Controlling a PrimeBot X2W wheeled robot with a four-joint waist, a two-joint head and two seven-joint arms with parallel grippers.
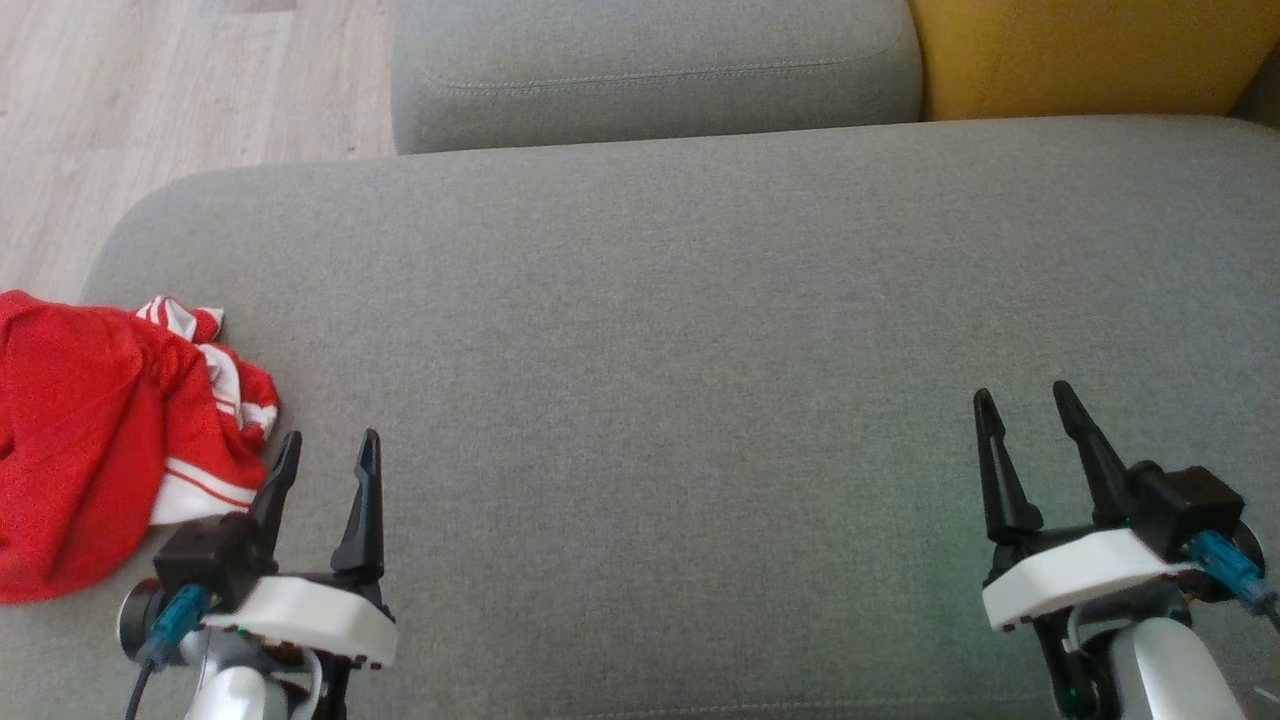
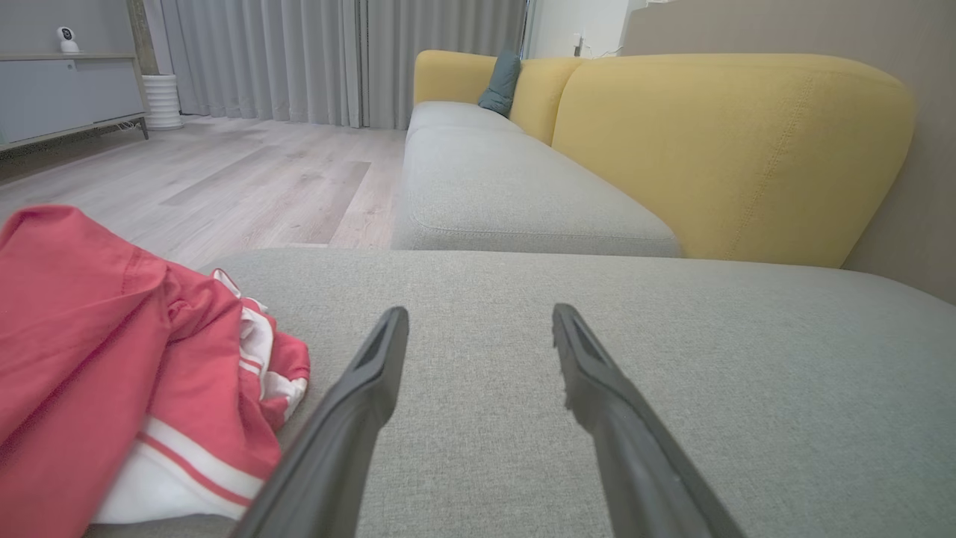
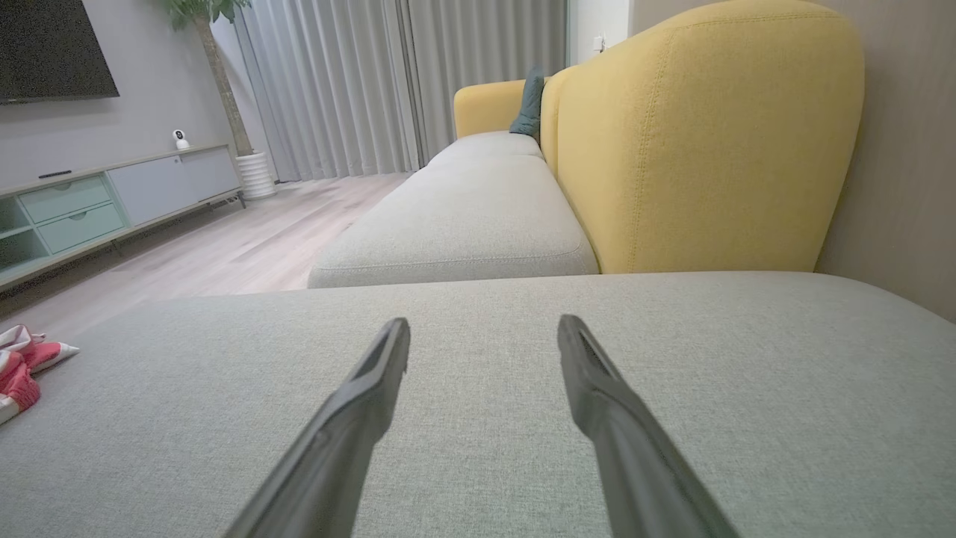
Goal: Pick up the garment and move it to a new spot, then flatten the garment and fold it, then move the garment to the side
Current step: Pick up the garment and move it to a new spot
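Garment [image 1: 90, 440]: red, white-striped, crumpled heap at the sofa cushion's [image 1: 650, 350] left edge.
Left gripper [image 1: 331, 437]: jaws wide, empty; heap lies just beside it, to its left. Nearer arm.
Right gripper [image 1: 1023, 392]: wide, empty, well apart near the right edge.

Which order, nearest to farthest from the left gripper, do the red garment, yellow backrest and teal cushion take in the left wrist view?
1. Red garment, just left of the left gripper.
2. Yellow backrest, ahead on the right.
3. Teal cushion, far along the sofa.
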